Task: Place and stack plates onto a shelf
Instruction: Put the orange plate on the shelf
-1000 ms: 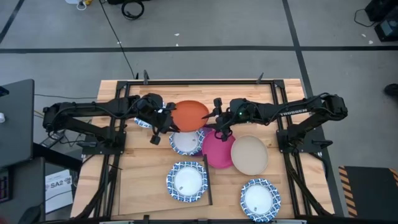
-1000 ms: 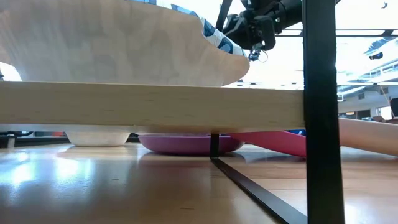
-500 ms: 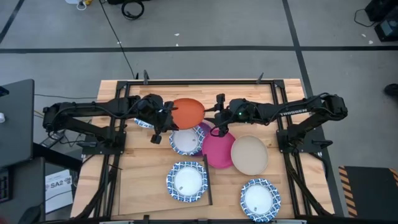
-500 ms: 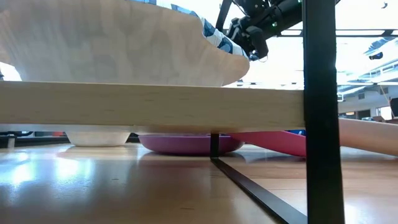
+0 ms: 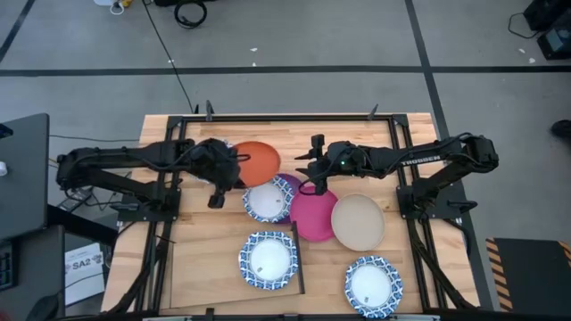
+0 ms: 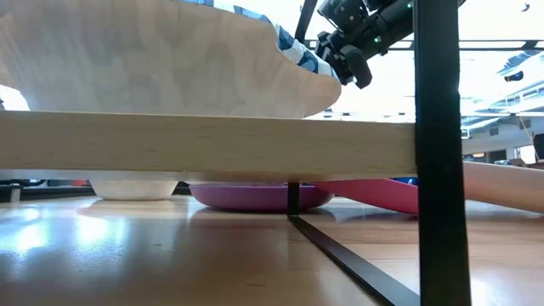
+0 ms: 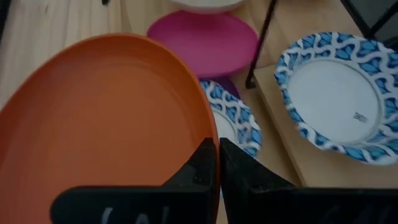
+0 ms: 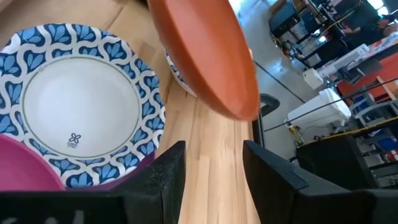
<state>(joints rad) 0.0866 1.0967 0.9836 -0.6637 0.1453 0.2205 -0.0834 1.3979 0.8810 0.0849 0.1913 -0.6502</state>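
1. Slatted wooden tabletop (image 5: 223, 267) carries the shelf (image 5: 214, 254) at its front-left corner, bearing one blue-rimmed plate (image 5: 268, 259)
2. Left gripper (image 5: 234, 167) is clamped on the orange plate's (image 5: 259, 161) rim, on the left side
3. Right gripper (image 5: 308, 166), fingers apart and holding nothing, hovers just beside that plate
4. Shelf lies frontward of the held plate; left arm is nearer

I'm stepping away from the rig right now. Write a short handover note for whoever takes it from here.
Left gripper: shut on the orange plate, holding it by the rim.
Right gripper: open, empty, beside the orange plate.
Shelf: one blue-rimmed plate on it.
Elsewhere: a blue-rimmed plate on the purple plate, then the magenta plate, beige plate and more blue-rimmed plates.
Left: place the orange plate, then stack the others.
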